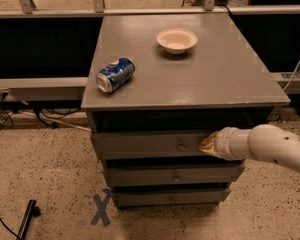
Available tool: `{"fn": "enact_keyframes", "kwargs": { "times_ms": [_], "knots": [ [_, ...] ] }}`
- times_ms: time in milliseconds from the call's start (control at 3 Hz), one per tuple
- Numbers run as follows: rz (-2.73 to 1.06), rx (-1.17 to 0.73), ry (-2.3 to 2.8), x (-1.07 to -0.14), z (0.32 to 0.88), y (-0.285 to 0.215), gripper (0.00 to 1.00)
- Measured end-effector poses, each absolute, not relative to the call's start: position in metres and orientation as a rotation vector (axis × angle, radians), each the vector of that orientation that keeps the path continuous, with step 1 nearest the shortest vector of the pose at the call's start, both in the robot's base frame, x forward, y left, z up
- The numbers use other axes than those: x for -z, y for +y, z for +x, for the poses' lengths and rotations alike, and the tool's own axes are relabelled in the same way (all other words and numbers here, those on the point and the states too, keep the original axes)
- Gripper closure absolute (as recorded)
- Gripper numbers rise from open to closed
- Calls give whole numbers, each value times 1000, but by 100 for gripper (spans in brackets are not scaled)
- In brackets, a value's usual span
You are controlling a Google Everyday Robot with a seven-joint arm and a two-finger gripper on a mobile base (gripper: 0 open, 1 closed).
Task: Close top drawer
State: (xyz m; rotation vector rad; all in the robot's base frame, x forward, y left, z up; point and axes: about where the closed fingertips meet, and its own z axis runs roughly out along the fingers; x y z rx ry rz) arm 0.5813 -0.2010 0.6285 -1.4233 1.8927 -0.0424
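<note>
The top drawer (145, 145) is a wide grey drawer with a small round metal knob (180, 146). It sits under the grey cabinet top (215, 79) with a dark gap above its front panel. My gripper (206, 144) comes in from the right on a white arm and rests against the drawer front, just right of the knob. Two slimmer grey drawers (172, 176) lie below it.
A blue soda can (115, 74) lies on its side on the cabinet top at the left. A white bowl (176, 40) stands near the back. A blue X (101, 210) is taped on the speckled floor. A black rod (26, 220) lies at the lower left.
</note>
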Motion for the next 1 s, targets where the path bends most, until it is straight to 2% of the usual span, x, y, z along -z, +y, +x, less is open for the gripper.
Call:
{"fn": "enact_keyframes", "kwargs": {
  "times_ms": [333, 1000],
  "knots": [
    [-1423, 42, 1893, -628, 581, -201, 100],
    [-1314, 87, 1958, -632, 508, -220, 100]
  ]
}}
